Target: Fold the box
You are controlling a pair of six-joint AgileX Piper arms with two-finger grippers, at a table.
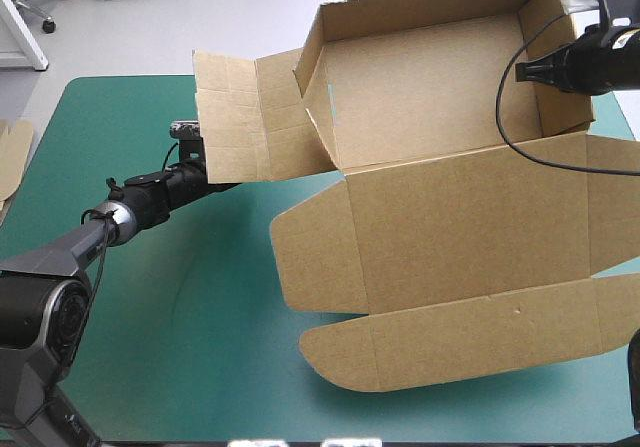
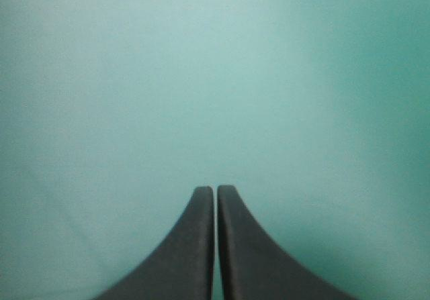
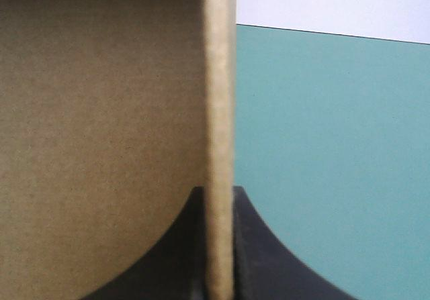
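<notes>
One box (image 1: 430,97) edge, seemingly, between right jaws

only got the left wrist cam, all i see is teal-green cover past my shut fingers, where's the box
observer: The box is at the far right of the table. Your left gripper goes under its spread-out left flap.
operator: is the right arm on it
observer: Yes, the right gripper is shut on the right wall, with the board between its fingers.
operator: lid up or down
observer: The lid is folded out flat toward the near edge.
</notes>
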